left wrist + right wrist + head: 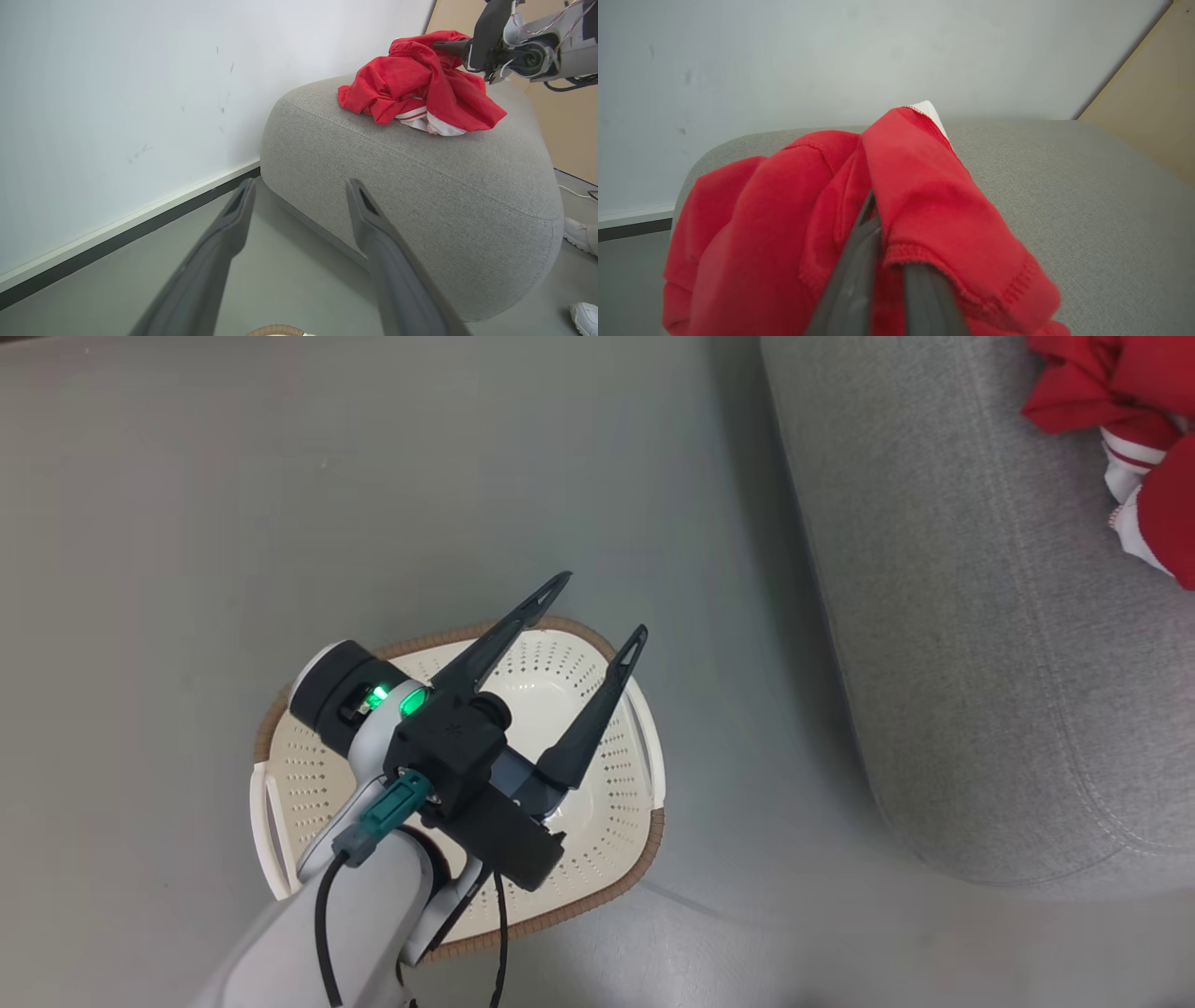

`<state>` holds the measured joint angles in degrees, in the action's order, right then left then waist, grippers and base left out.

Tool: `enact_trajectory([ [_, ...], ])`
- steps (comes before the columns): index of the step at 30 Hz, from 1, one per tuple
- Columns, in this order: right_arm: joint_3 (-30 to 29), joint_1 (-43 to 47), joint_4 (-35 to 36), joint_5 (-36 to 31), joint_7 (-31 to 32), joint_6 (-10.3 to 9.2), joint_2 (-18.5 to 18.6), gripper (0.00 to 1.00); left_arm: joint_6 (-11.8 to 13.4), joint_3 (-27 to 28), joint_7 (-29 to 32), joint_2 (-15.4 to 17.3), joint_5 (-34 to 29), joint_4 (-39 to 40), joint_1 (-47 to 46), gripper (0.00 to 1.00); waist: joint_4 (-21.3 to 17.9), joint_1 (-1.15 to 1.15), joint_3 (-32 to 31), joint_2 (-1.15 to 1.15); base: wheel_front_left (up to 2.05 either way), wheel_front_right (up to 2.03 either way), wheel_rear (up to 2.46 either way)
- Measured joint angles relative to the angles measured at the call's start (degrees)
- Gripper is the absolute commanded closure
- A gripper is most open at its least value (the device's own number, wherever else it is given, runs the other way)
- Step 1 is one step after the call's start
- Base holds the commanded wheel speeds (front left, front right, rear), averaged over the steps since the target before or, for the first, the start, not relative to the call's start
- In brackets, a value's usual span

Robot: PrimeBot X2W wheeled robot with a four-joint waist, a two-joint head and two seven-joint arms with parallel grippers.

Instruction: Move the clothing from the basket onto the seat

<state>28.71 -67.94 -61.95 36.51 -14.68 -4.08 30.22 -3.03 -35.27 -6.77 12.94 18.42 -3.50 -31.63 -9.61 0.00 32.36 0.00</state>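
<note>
1. When you look down from the head, the basket [308,775] sits on the floor [280,476]. Its white inside looks bare, though the arm [355,915] hides part of it. The left claw [602,605] hangs above it, spread wide with nothing in it. The clothing [1102,383] lies on the seat [980,663], at its far corner.
2. From the left wrist, the left claw [300,186] has its two fingers wide apart and holds nothing. The red clothing [411,84] sits in a heap on top of the seat [420,186]. The right claw [437,45] is pinched on the top of the heap.
3. From the right wrist, the right claw [871,219] is squeezed shut with the clothing [761,233] bunched around its fingers, over the seat [1064,196]. I think the job is far from done. What is left is for the right claw to carry the clothing to the basket and let go.
</note>
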Motion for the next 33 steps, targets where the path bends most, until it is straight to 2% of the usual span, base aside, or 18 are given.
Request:
enact_trajectory([
  [10, 1.4, 0.9, 0.1, -1.3, 0.0, 2.08, -3.0, 0.0, 0.5, 1.4, -1.9, 0.1, 2.2, -3.1, 1.8, 0.0, -1.9, 0.0, -2.9, 0.0, 0.0, 0.0, 0.0],
  [21, 1.1, 10.6, 2.0, -1.9, 0.0, 2.16, -5.4, 0.0, 0.6, 4.0, -4.8, -0.7, 6.0, -8.5, 6.0, 0.0, -3.7, -0.01, -10.9, 0.0, 0.0, 0.0, 0.0],
  [33, 1.8, 17.0, 7.1, -3.8, 0.0, 3.92, -8.6, 0.0, 3.7, 8.4, -6.5, -0.8, 9.2, -12.5, 13.2, 0.0, -2.1, -0.01, -20.6, -0.01, 0.0, 0.0, 0.0],
])
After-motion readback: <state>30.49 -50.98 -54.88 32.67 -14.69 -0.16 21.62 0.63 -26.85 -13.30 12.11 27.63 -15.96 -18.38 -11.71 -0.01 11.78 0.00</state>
